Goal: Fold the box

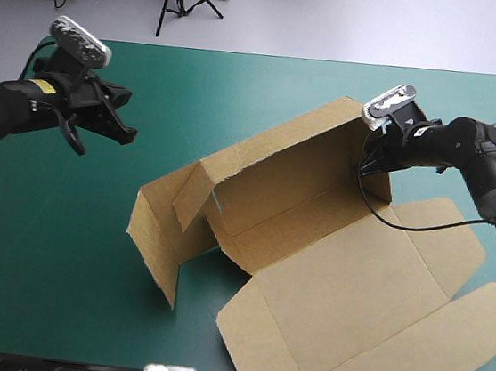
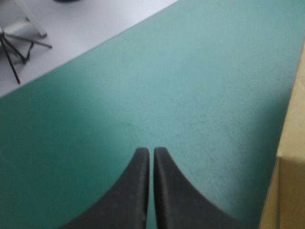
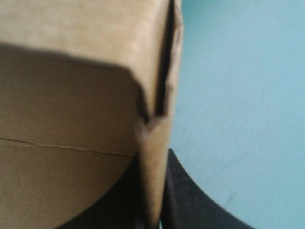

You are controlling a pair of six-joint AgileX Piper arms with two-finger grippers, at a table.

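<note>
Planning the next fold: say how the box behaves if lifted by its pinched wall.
The box is thin creased board, so probably light and hinging at its folds. Held only at one wall end by the right gripper, its flat lid would likely droop.

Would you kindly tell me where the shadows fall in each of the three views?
High view: the box throws a dark shadow on the teal-green cover beside its raised end wall. Left wrist view: the cover darkens next to the box's edge. Right wrist view: shadow covers much of the box's broad face; the cover beside it is evenly lit.
</note>
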